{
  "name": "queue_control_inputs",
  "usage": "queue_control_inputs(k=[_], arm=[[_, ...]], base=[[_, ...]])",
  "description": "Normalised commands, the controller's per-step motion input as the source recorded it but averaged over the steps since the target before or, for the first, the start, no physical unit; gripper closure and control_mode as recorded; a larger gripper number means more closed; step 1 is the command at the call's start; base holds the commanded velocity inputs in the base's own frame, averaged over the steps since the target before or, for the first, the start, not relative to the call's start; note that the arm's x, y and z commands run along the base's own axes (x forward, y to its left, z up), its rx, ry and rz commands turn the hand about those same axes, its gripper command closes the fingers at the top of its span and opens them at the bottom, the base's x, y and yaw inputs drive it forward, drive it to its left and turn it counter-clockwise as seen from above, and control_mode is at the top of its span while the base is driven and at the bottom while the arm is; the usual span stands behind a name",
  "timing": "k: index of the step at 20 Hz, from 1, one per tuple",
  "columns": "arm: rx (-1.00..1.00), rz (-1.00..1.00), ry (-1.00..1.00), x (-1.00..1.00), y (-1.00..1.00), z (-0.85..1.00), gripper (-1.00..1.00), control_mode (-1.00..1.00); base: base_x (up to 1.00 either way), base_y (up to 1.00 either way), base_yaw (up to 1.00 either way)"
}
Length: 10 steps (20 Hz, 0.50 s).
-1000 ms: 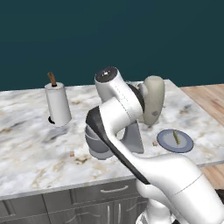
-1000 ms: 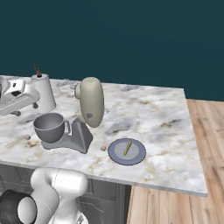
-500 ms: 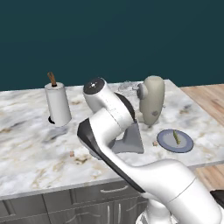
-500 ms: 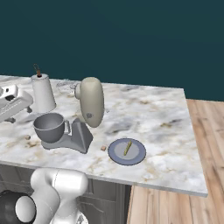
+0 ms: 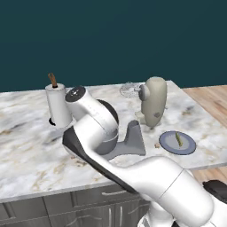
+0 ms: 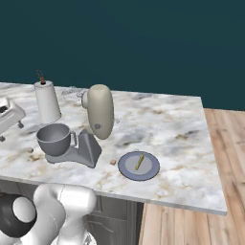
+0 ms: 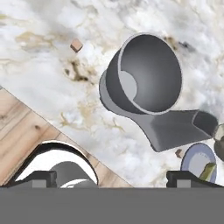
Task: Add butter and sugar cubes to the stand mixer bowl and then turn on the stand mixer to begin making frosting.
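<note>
In the hand view, my gripper [image 7: 113, 179] hangs open and empty above the counter, looking down into the empty grey stand mixer bowl [image 7: 151, 78]. The bowl [image 6: 55, 139] sits on the stand mixer's [image 6: 99, 111] grey base, below and left of its beige head. One tan sugar cube [image 7: 76, 45] lies on the marble left of the bowl [image 6: 29, 150]. Another sugar cube [image 6: 113, 162] lies between the mixer base and the blue-grey plate [image 6: 128, 168]. The butter [image 6: 139, 161] stick rests on that plate [image 7: 194, 157]. My arm hides the bowl in the left base view.
A white paper-towel roll [image 6: 47, 100] stands at the back left of the marble counter [image 6: 172, 134]. A wire whisk-like thing [image 5: 128, 88] sticks out to the left from the mixer's head. The counter's front edge and wooden floor [image 7: 17, 127] show under my hand. Wooden floor [image 6: 191, 220] lies to the right.
My arm has swung to the left across the counter, and the hand has slid almost out of the right base view. The jaws have stayed open.
</note>
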Motion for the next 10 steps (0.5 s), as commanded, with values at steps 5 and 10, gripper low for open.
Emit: queue_control_inputs(k=[5, 10], arm=[[-0.22, 0.12, 0.22, 0.15, 0.67, -0.28, -1.0, -1.0], [-0.26, 0.1, 0.25, 0.26, 0.56, -0.26, -1.0, -1.0]], base=[[0.0, 0.0, 0.0], [0.0, 0.0, 0.0]])
